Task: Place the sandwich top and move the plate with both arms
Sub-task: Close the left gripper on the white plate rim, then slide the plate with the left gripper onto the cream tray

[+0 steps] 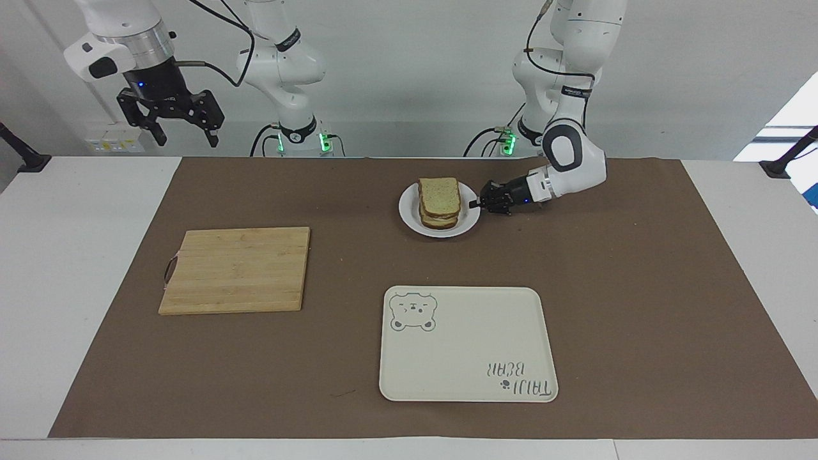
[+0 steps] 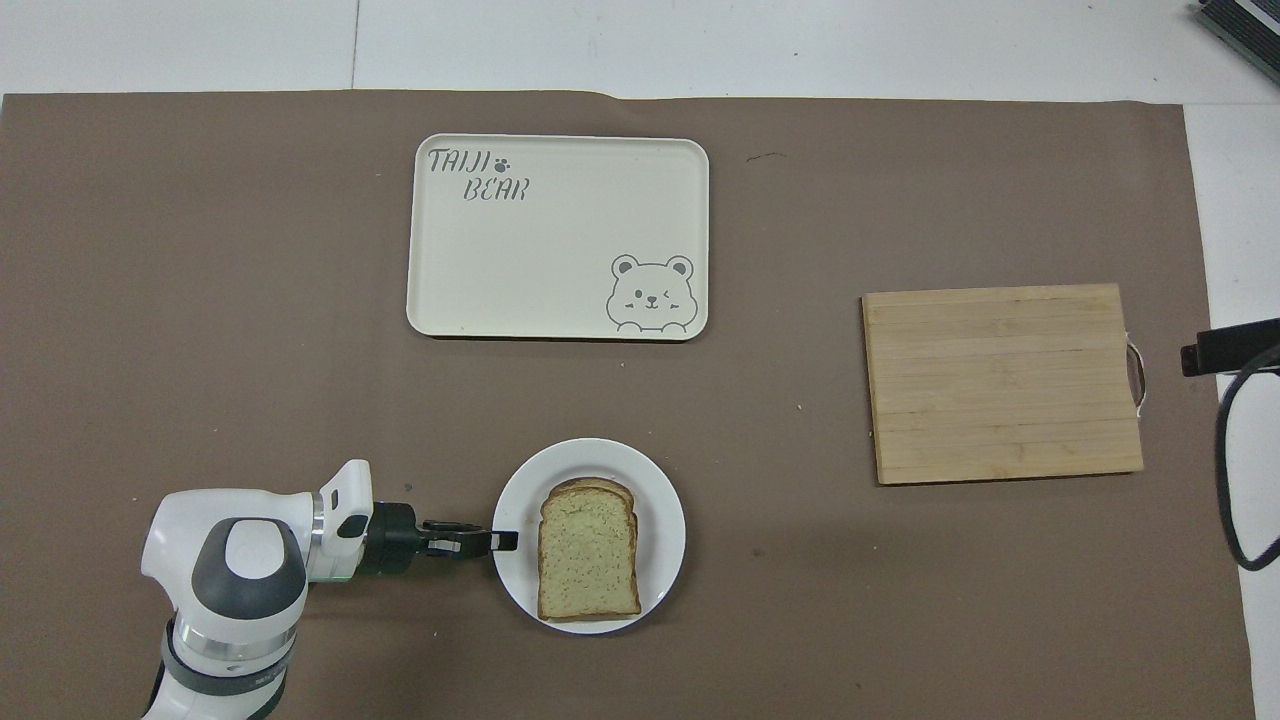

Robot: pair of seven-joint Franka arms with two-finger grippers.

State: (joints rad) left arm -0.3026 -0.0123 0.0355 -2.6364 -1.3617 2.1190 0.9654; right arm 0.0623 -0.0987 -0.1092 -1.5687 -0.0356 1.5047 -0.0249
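Observation:
The small white plate [image 1: 470,220] sits on the brown mat close to the robots, and also shows in the overhead view [image 2: 665,520]. On it lies a stack of bread slices with the sandwich top [image 1: 439,195] uppermost, light brown and speckled [image 2: 588,555]. My left gripper [image 1: 475,204] lies low and level at the plate's rim on the left arm's side, shut on the rim [image 2: 500,541]. My right gripper [image 1: 169,121] waits open and empty, high over the right arm's end of the table.
A wooden cutting board [image 1: 235,269] lies toward the right arm's end [image 2: 1002,382]. A cream tray with a bear drawing [image 1: 466,345] lies farther from the robots than the plate [image 2: 557,237]. The brown mat [image 1: 639,287] covers most of the table.

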